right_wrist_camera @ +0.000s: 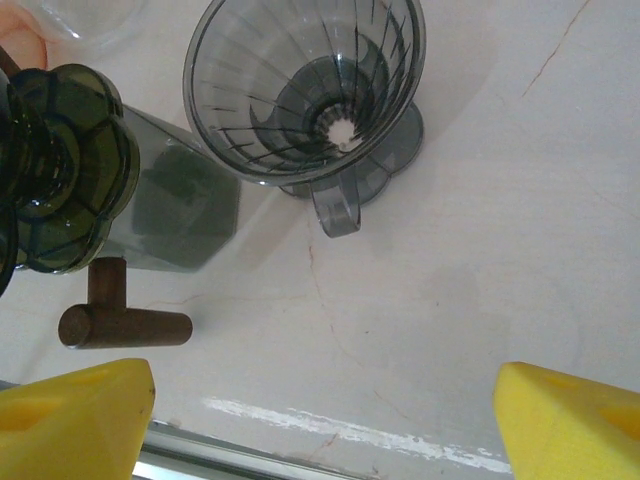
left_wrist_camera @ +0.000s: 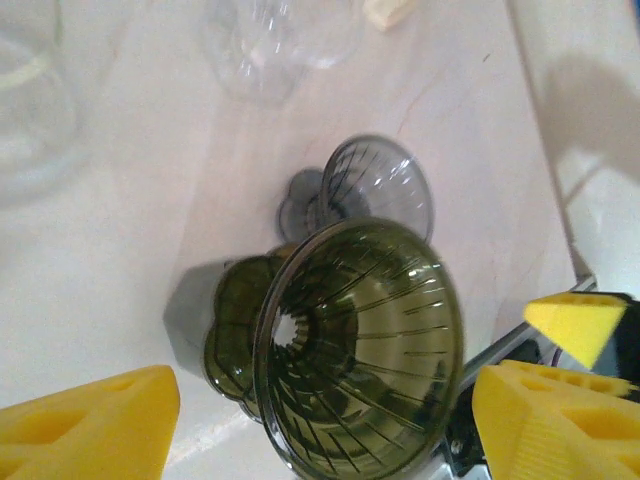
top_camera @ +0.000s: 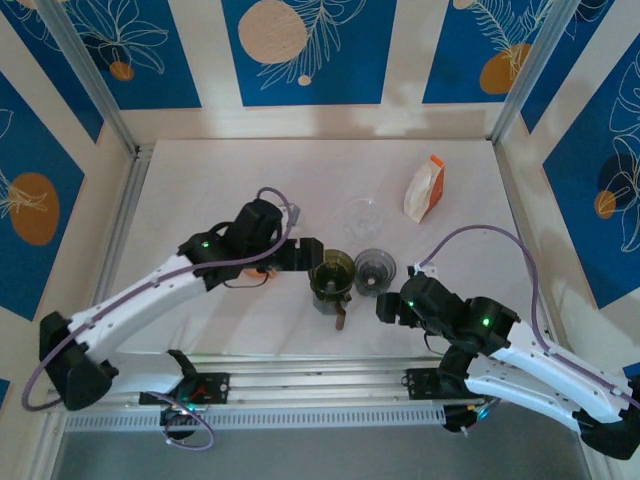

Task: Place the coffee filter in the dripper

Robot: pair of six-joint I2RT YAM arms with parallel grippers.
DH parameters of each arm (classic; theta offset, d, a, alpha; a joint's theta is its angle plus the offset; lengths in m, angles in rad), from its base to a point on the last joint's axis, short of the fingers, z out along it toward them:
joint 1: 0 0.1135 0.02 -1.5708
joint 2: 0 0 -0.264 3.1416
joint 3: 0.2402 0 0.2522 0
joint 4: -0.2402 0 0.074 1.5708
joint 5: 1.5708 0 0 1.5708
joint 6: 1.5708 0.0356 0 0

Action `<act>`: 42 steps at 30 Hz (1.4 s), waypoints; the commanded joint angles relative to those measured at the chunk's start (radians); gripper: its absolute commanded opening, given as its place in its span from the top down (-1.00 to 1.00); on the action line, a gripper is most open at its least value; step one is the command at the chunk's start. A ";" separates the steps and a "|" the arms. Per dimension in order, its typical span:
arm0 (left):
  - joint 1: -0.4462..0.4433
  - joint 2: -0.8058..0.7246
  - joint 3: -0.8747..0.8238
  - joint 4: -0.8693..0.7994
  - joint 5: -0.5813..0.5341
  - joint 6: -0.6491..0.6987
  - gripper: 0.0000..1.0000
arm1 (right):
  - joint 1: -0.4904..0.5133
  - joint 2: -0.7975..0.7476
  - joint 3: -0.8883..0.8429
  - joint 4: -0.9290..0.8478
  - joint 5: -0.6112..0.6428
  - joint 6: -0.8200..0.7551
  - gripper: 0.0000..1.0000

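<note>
**Item 1. Coffee filter** [top_camera: 423, 192]: cream-white wedge with an orange end. It lies flat on the table [top_camera: 200, 200] at about 2 o'clock from the table's centre, well apart from both arms and outside every dripper.

**Item 2. Green dripper** [top_camera: 332, 275] [left_wrist_camera: 360, 350] [right_wrist_camera: 60, 170]: dark translucent ribbed cone on a scalloped base, at roughly 6 o'clock from the centre and at 7 o'clock from the filter. A wooden handle [top_camera: 340, 320] [right_wrist_camera: 125, 325] projects from it toward 6 o'clock.

**Item 3. Grey dripper** [top_camera: 375, 270] [left_wrist_camera: 380, 185] [right_wrist_camera: 300, 90]: smoky ribbed cone with a loop handle, just beside the green one at its 3 o'clock. The cone is bare inside.

**Item 4. Clear glass vessel** [top_camera: 360, 213] [left_wrist_camera: 280, 40]: stands at 12 o'clock of the two drippers, between them and the filter.

**Item 5. Left gripper** [top_camera: 312, 258] [left_wrist_camera: 320, 430]: at 9 o'clock of the green dripper. The jaws are released and the yellow pads [left_wrist_camera: 90, 425] are spread wide, with the green rim between them. The rim is close to the right-hand pad, but contact cannot be told.

**Item 6. Right gripper** [top_camera: 385, 305] [right_wrist_camera: 320, 425]: at 5 o'clock of the grey dripper, near it but apart. The jaws are released with yellow pads [right_wrist_camera: 70, 415] far apart, and only bare tabletop lies between them.
</note>
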 commanded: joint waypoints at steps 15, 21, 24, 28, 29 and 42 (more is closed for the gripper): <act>0.009 -0.522 -0.590 0.246 -0.166 -0.162 -1.00 | -0.515 0.190 0.145 0.288 -0.200 -0.273 -0.67; 0.009 -0.564 -0.684 0.302 -0.142 -0.148 -0.68 | -0.767 0.444 0.317 0.331 -0.322 -0.341 -0.31; 0.009 -0.552 -0.693 0.303 -0.123 -0.142 -0.66 | -0.829 0.585 0.408 0.323 -0.312 -0.338 -0.18; 0.009 -0.538 -0.719 0.342 -0.091 -0.145 -0.62 | -0.885 0.759 0.535 0.314 -0.278 -0.314 -0.02; 0.009 -0.535 -0.723 0.347 -0.087 -0.144 -0.60 | -0.888 0.793 0.564 0.312 -0.269 -0.320 0.01; 0.009 -0.535 -0.734 0.349 -0.062 -0.117 -0.56 | -0.901 1.136 0.869 0.200 -0.076 -0.345 0.08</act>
